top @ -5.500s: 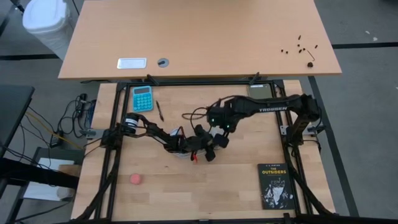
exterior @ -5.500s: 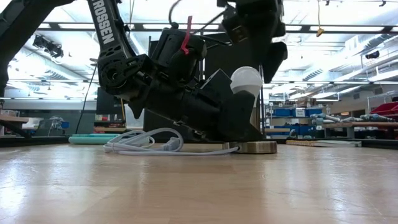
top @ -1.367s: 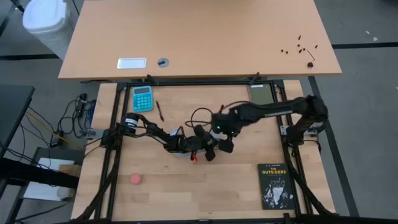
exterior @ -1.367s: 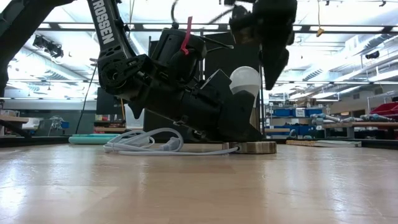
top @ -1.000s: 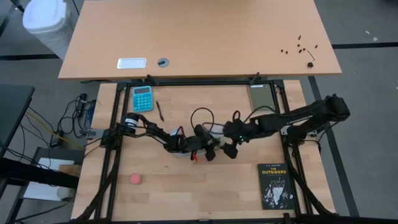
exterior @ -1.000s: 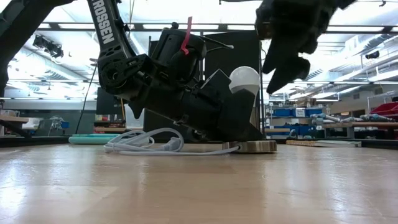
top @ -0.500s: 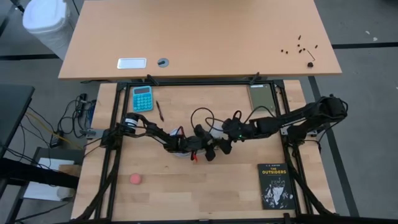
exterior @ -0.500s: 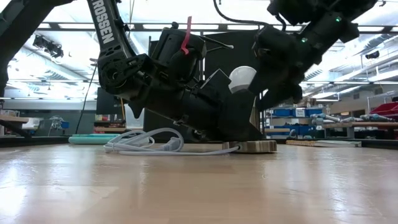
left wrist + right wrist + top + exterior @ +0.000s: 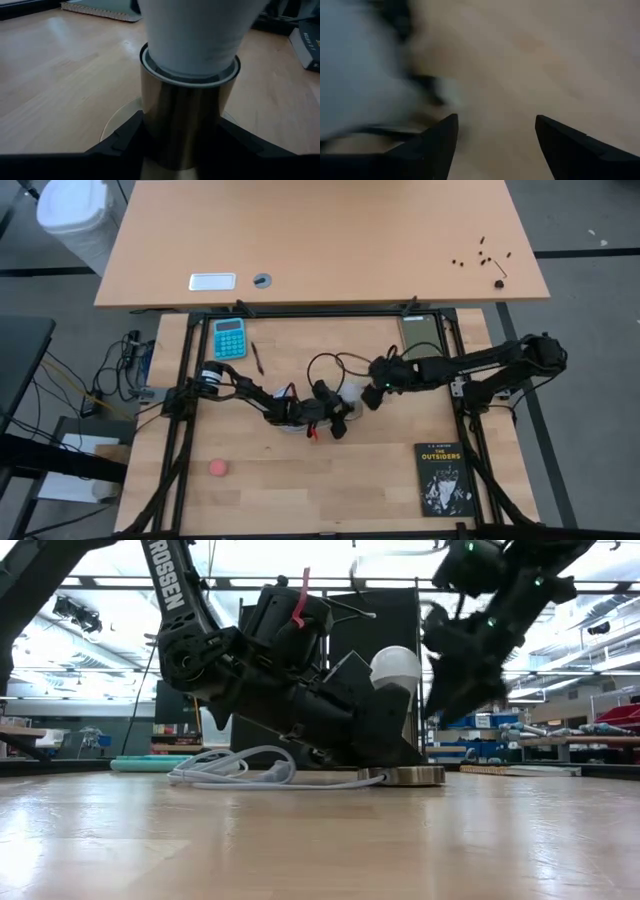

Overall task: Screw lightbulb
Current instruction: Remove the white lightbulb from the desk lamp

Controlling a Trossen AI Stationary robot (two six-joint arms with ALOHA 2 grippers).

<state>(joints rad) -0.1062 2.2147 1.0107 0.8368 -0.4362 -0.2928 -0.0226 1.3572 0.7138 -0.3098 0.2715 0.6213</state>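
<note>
The white lightbulb (image 9: pixel 396 667) stands upright in a brass socket (image 9: pixel 187 115), whose round base disc (image 9: pixel 410 776) rests flat on the table. My left gripper (image 9: pixel 181 142) reaches in low from the table's left and is shut on the socket. My right gripper (image 9: pixel 455 690) hangs open just beside the bulb on the table's right side and touches nothing. In the right wrist view the bulb (image 9: pixel 360 75) is a white blur beside the fingers. From above, the bulb (image 9: pixel 350 392) lies between the two grippers. My left gripper pinches the socket's brass stem (image 9: pixel 150 125) between its two fingers (image 9: pixel 125 137), low on the stem and just above the base disc. The fingers come slanting slightly down from the table's left. The socket stands upright with its disc on the table.
A white cord (image 9: pixel 230 772) lies coiled on the table behind my left gripper. A teal calculator (image 9: pixel 229 337) and a pen (image 9: pixel 257 357) lie at the far left. A green spiral notebook is at the far right, a black book (image 9: pixel 443 478) near right, a red ball (image 9: pixel 218 468) near left.
My right gripper has come down from above and to the right of the bulb, and has shifted toward the table's far edge. It now hangs level with the bulb, and its wrist has tipped up. The bulb, socket and left gripper have kept still.
</note>
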